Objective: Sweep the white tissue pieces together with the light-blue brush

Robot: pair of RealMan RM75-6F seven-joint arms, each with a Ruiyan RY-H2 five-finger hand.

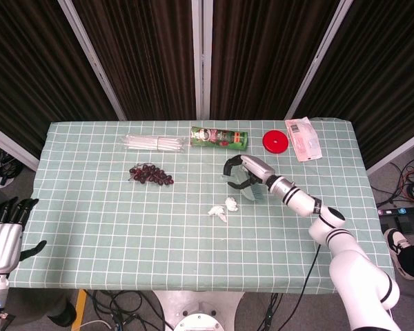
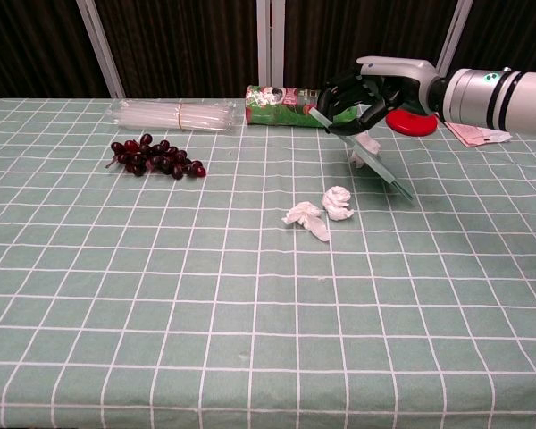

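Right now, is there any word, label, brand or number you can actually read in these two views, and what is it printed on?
None can be read.
Green can lying on its side: printed label with red graphics, lettering too blurred.
White packet near the table's far right corner: red and dark print, too small to read.
Red lid: no text visible.
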